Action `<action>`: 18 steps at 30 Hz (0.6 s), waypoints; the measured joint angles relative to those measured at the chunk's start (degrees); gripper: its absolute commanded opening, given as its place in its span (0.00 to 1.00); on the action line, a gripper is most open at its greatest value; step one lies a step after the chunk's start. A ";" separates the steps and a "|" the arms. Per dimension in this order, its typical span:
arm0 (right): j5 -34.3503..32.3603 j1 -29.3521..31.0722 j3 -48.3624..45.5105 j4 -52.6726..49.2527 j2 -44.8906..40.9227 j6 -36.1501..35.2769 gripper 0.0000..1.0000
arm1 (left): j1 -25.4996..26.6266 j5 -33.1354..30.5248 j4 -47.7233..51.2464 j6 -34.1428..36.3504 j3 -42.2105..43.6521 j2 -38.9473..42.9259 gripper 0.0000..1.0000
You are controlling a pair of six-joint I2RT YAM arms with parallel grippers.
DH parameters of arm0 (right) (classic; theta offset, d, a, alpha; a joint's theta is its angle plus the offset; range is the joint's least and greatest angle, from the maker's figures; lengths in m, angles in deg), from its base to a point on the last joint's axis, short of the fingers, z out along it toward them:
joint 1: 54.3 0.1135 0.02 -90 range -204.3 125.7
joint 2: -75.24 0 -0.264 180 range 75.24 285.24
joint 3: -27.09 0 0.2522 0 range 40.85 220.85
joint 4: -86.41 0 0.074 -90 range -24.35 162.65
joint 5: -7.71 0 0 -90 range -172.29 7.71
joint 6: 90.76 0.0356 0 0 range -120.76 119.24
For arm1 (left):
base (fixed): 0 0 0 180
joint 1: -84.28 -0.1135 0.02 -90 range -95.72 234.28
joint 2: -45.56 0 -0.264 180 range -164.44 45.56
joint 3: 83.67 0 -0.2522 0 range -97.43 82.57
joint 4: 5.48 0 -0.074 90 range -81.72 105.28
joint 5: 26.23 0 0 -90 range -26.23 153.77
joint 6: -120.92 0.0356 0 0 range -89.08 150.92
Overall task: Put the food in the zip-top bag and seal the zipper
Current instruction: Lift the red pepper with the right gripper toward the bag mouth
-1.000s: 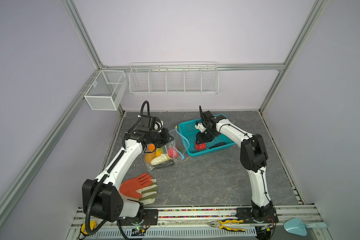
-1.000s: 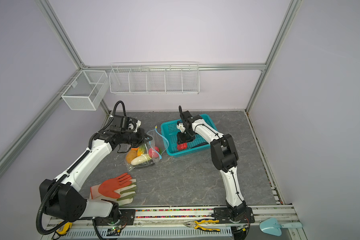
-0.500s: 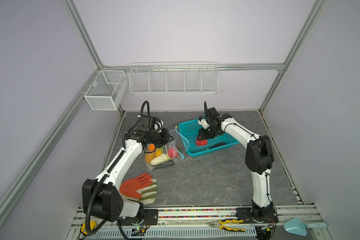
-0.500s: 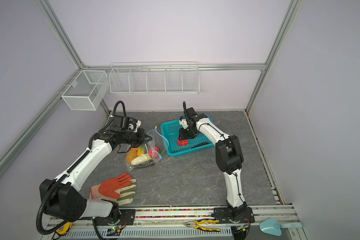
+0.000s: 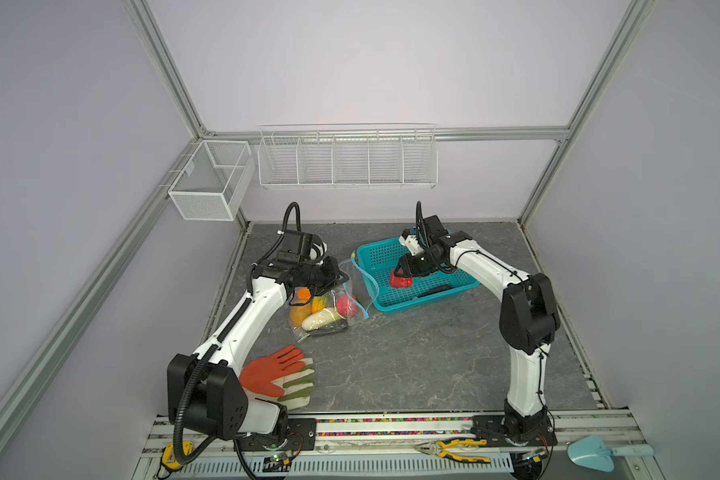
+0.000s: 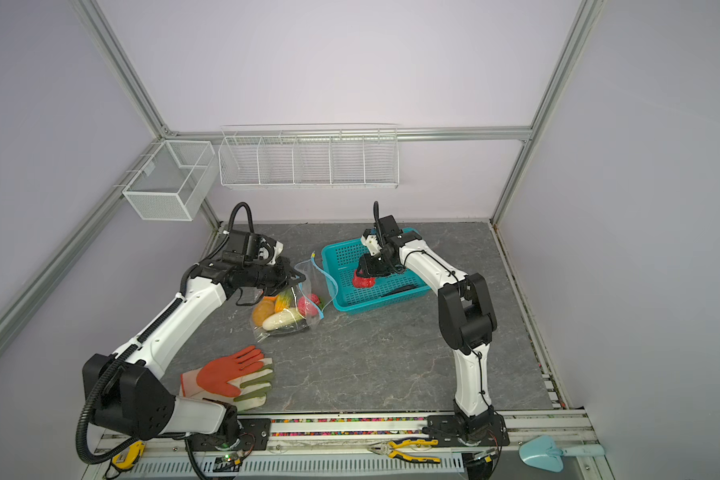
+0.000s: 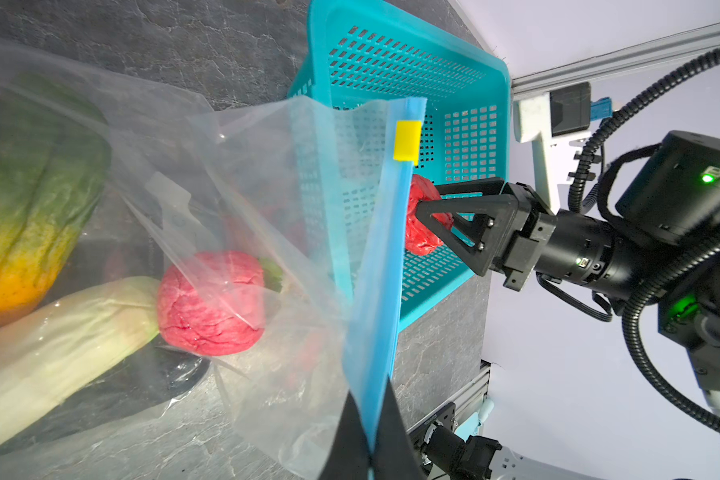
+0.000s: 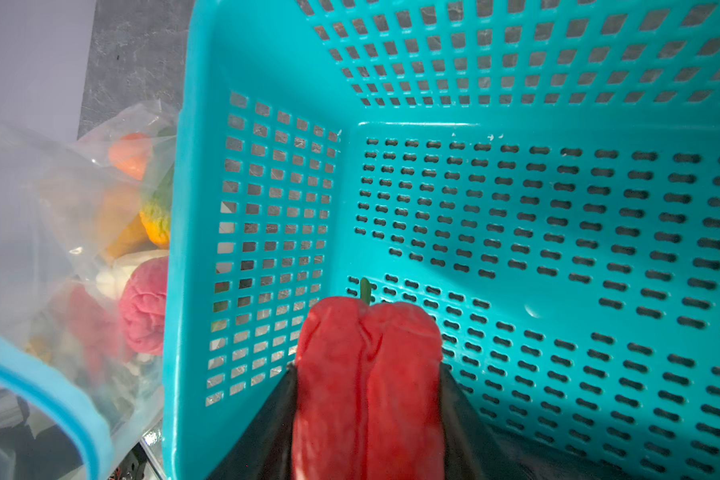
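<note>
A top view shows the grey tabletop [image 5: 412, 365], and on it stands the teal basket [image 5: 425, 301], just beside the zip-top bag [image 5: 352, 276]. The bag lies to the left of the basket with its mouth turned toward it, I think so that the way from one to the other is short. Several pieces of the food are already inside the bag: an orange-green piece [image 7: 26, 208], a white-green one [image 7: 59, 332] and a pink-red one [image 7: 211, 303]. The right gripper [image 8: 366, 370] reaches into the basket and its jaws are half spread, pressing on both sides of a red pepper [image 8: 366, 345]. The pepper is inside the basket and seems a little above the floor of it. A dark long piece [image 5: 435, 289] also lies in the basket, so the filling step is probably not finished. The left gripper [image 7: 371, 436] is pressed together on the zipper [image 7: 387, 257], the light-blue strip. It holds this edge up, and in my judgement this is to leave the mouth open for the pepper. The small yellow slider [image 7: 407, 140] sits at the far end of the strip, so the zipper is not yet sealed.
</note>
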 measured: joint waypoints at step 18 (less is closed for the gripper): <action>4.26 0.26 -7.63 11.17 -15.80 5.27 0.48 | 0.00 -0.02 0.00 -0.02 -0.04 -0.11 0.00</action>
